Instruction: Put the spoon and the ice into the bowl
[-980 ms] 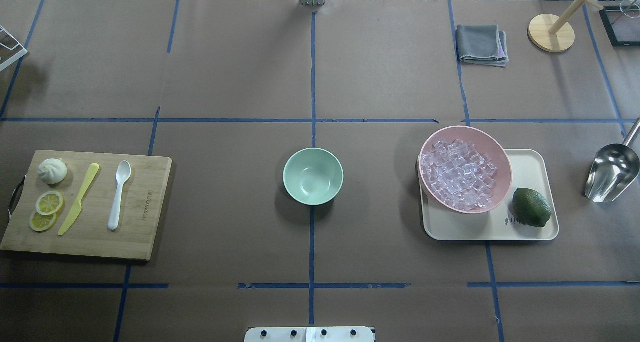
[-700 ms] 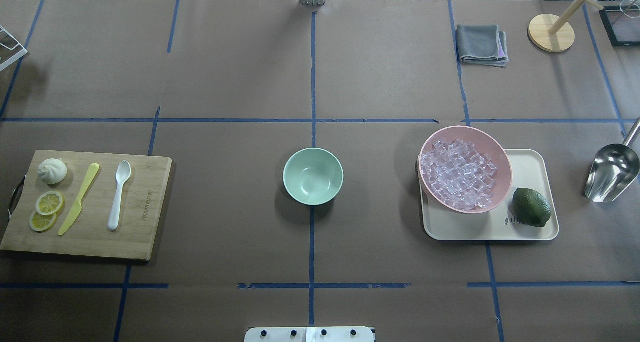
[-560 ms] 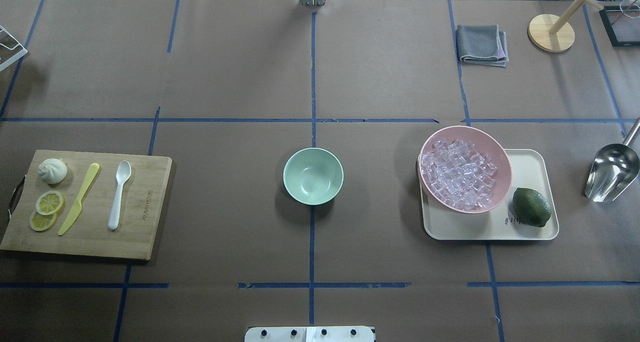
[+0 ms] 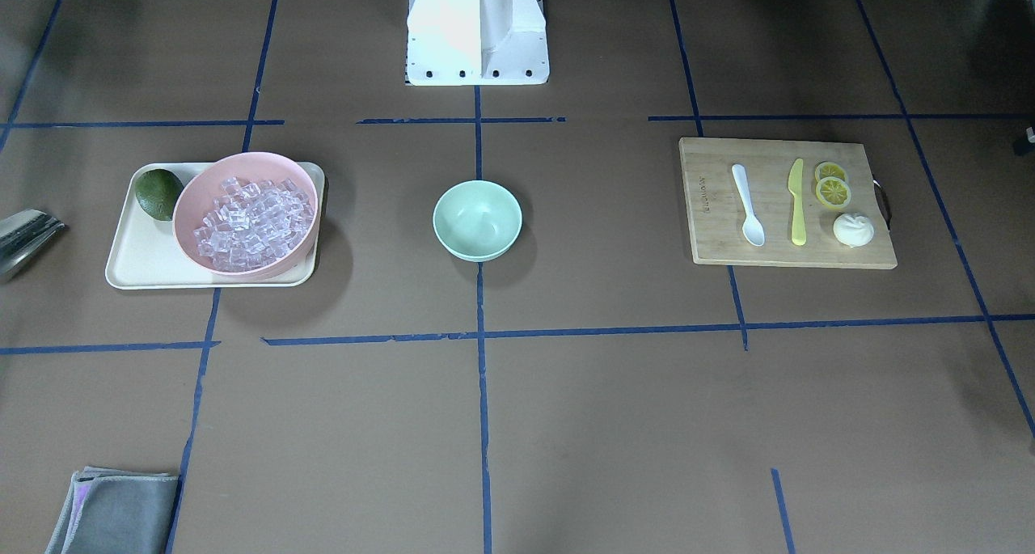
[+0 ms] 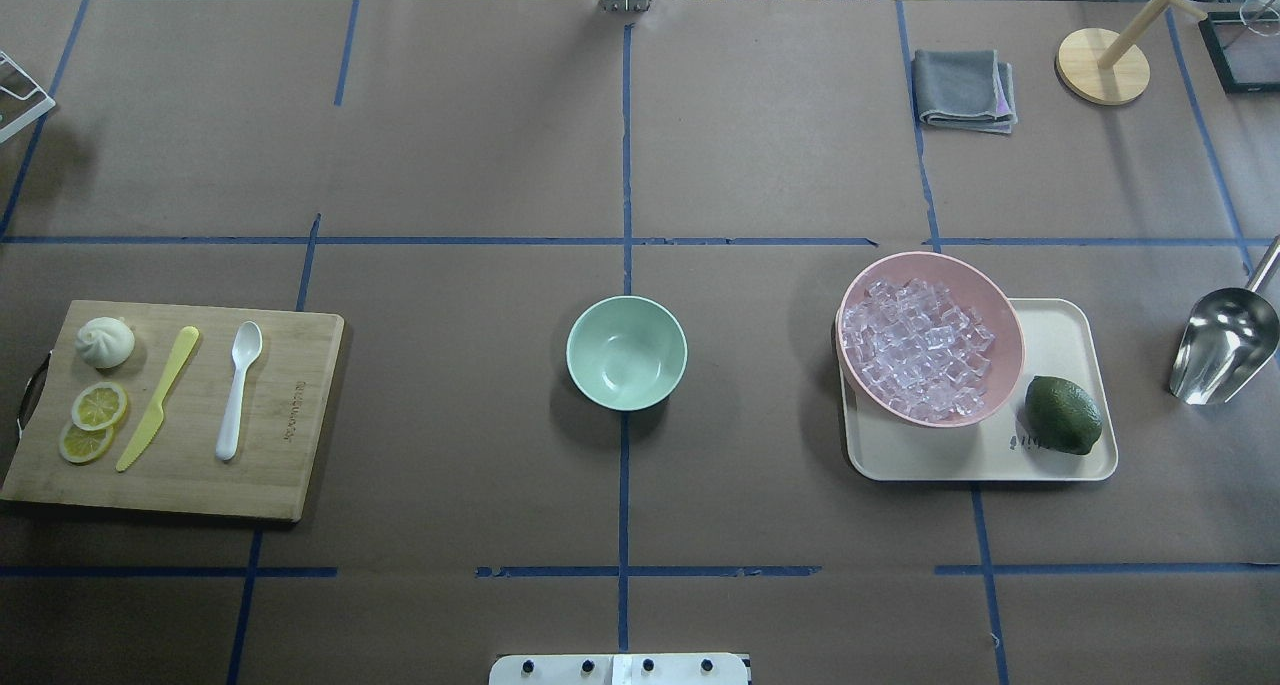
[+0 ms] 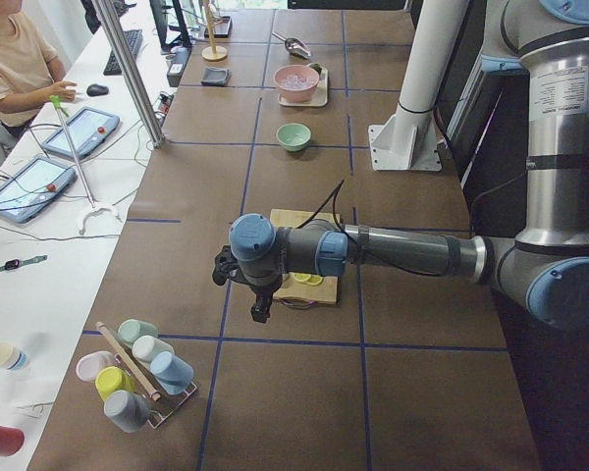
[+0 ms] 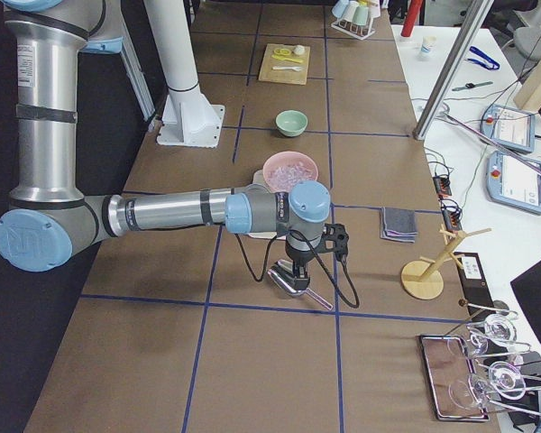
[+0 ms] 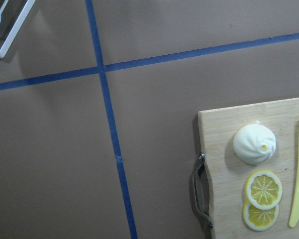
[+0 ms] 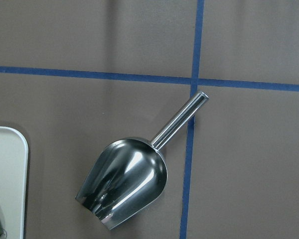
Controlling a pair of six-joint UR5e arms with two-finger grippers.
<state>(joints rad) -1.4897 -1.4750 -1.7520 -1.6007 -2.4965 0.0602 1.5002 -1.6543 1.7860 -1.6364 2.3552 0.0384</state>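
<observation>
- Lying flat on the wooden cutting board (image 5: 290, 465) at the table's left, the spoon (image 5: 238, 390) has its long axis running near to far. Its scoop points to the far side and its handle toward the robot, leaning slightly left. It runs roughly parallel to the yellow-green knife (image 5: 158, 397) just to its left.
- The ice (image 5: 915, 350) is heaped in the pink bowl (image 5: 1003, 310), which sits on a cream tray (image 5: 1060, 335) at the right, with a lime (image 5: 1062, 415) beside it.
- The mint-green bowl (image 5: 626, 353) stands upright at the table's middle, well apart from both spoon and ice.
- Writing runs along the board's right edge and a dark print marks the tray by the lime. Both are too small to read.
- The left jaws hang beside the board's left end and the right jaws over a steel scoop (image 9: 124, 184). I cannot tell whether either pair is released or clenched.
</observation>
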